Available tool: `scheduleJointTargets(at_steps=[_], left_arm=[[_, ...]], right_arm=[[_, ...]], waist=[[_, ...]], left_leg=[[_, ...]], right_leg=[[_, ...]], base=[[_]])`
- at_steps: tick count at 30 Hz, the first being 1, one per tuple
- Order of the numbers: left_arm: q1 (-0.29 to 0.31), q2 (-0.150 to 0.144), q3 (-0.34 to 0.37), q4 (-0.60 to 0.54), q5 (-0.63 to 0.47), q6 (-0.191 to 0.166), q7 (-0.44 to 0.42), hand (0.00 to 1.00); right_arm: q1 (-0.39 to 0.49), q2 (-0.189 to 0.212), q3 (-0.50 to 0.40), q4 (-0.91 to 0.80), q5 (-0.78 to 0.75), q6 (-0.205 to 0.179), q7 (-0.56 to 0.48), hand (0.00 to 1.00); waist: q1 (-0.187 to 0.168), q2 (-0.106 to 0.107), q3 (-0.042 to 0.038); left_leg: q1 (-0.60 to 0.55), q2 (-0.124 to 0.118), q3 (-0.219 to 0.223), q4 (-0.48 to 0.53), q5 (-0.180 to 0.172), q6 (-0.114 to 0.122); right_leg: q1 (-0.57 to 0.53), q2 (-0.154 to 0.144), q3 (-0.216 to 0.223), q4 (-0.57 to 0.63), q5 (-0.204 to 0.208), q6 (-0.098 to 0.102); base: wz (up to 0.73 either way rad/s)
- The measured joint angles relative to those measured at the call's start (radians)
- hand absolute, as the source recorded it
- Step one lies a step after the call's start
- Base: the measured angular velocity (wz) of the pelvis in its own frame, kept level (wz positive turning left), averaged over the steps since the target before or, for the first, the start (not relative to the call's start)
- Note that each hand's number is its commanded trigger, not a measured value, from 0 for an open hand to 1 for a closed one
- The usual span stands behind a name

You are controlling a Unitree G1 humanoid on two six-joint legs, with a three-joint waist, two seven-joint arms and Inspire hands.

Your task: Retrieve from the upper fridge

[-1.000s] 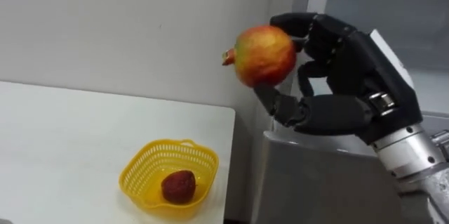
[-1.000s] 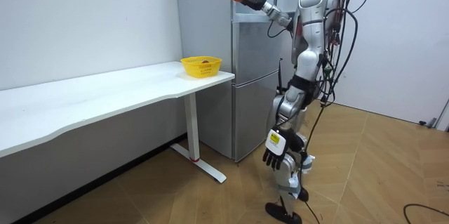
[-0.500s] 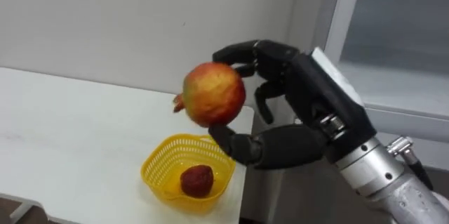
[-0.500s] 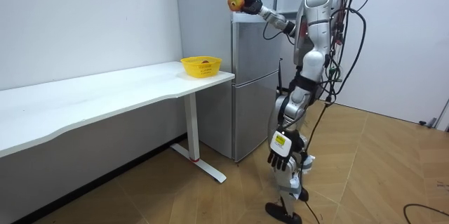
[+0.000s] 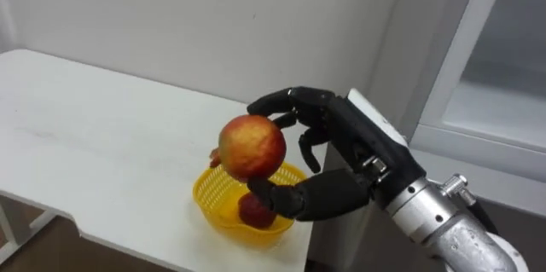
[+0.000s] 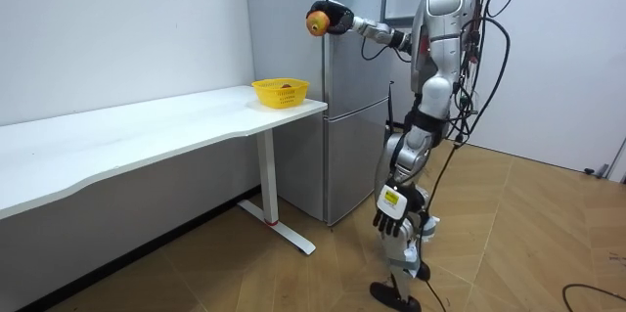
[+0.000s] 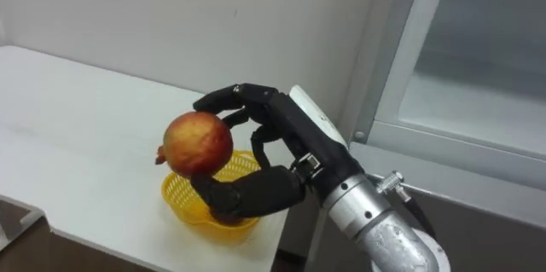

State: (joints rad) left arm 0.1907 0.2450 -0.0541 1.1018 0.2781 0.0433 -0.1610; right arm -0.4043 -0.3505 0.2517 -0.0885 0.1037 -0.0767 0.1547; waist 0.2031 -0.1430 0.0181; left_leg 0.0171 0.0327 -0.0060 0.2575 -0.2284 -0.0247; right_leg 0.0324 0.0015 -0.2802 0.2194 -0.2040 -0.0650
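Note:
My right hand [image 5: 350, 140] is shut on a red and yellow pomegranate [image 5: 252, 146], fingers over its top and thumb beneath it. The arm reaches in from the lower right. The fruit hangs in the air well higher than, and still short of, a yellow mesh basket [image 5: 207, 193] at the near corner of the white table [image 5: 102, 127]. A dark red fruit [image 5: 252, 213] lies in the basket, partly hidden by my thumb. In the room view I stand before the grey fridge [image 6: 352, 107] with the pomegranate [image 6: 316, 22] held out towards the table. My left hand [image 6: 388, 212] hangs open by my leg.
The fridge's pale upper compartment and its frame [image 5: 465, 59] stand at the right, close behind my arm. The wall [image 5: 213, 16] runs behind the table. The long table [image 6: 127, 141] stretches away to the room view's left, past the basket [image 6: 281, 92].
My right hand has carried the pomegranate away from the fridge, leftward and lower, towards the basket. My head has turned left with it.

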Motion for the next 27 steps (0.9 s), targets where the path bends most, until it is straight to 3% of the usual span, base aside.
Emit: scheduleJointTargets(at_steps=[2, 5, 6, 11, 12, 18, 27], left_arm=[[0.007, 0.008, 0.009, -0.005, 0.0, 0.0, 0.0, 0.0], [0.005, 0.017, 0.026, -0.006, 0.0, 0.0, -0.002, 0.0], [0.005, 0.023, 0.028, -0.006, 0.0, 0.0, -0.004, 0.0], [-0.005, 0.038, 0.032, -0.003, 0.0, -0.002, 0.003, 0.0], [-0.004, 0.039, 0.03, -0.001, -0.001, -0.002, 0.003, 0.0], [-0.006, 0.048, 0.032, 0.0, 0.0, -0.001, 0.006, 0.0], [-0.011, 0.049, 0.033, 0.008, 0.001, 0.001, 0.004, 0.0]], right_arm=[[-0.021, -0.01, 0.0, 0.062, 0.001, 0.0, -0.013, 1.0], [-0.082, -0.018, 0.002, 0.143, 0.003, -0.033, -0.026, 1.0], [-0.097, -0.021, 0.003, 0.177, 0.002, -0.042, -0.036, 1.0], [-0.151, -0.022, 0.003, 0.306, -0.005, -0.054, -0.073, 1.0], [-0.167, -0.022, 0.004, 0.346, -0.005, -0.067, -0.084, 1.0], [-0.208, -0.025, 0.006, 0.483, -0.067, -0.088, -0.132, 1.0], [-0.215, -0.037, 0.013, 0.553, -0.081, -0.084, -0.13, 1.0]], waist=[[0.001, -0.005, -0.0022], [0.004, -0.013, -0.0051], [0.01, -0.025, -0.0057], [0.027, -0.066, 0.0034], [0.027, -0.072, 0.0022], [0.034, -0.079, 0.0042], [0.053, -0.077, 0.0058]], left_leg=[[-0.004, 0.0, -0.003, 0.001, 0.0, 0.0], [-0.006, -0.001, -0.01, 0.002, 0.0, 0.0], [-0.006, -0.002, -0.011, 0.002, 0.001, -0.001], [-0.016, -0.006, -0.028, 0.005, 0.001, -0.001], [-0.026, -0.008, -0.037, 0.013, 0.001, 0.0], [-0.06, -0.015, -0.064, 0.035, -0.003, 0.004], [-0.09, -0.015, -0.064, 0.051, -0.004, 0.006]], right_leg=[[0.002, 0.0, -0.004, 0.001, 0.0, 0.0], [0.004, -0.002, -0.012, 0.001, 0.001, -0.001], [0.004, -0.002, -0.013, 0.001, 0.001, -0.001], [0.007, -0.004, -0.028, -0.006, 0.001, 0.0], [0.007, -0.004, -0.032, -0.014, 0.004, 0.004], [0.002, -0.013, -0.081, -0.017, 0.008, 0.007], [-0.014, -0.015, -0.092, -0.014, 0.013, 0.009]], base=[[0.07], [0.06], [0.06], [0.11], [0.15], [0.21], [0.05]])
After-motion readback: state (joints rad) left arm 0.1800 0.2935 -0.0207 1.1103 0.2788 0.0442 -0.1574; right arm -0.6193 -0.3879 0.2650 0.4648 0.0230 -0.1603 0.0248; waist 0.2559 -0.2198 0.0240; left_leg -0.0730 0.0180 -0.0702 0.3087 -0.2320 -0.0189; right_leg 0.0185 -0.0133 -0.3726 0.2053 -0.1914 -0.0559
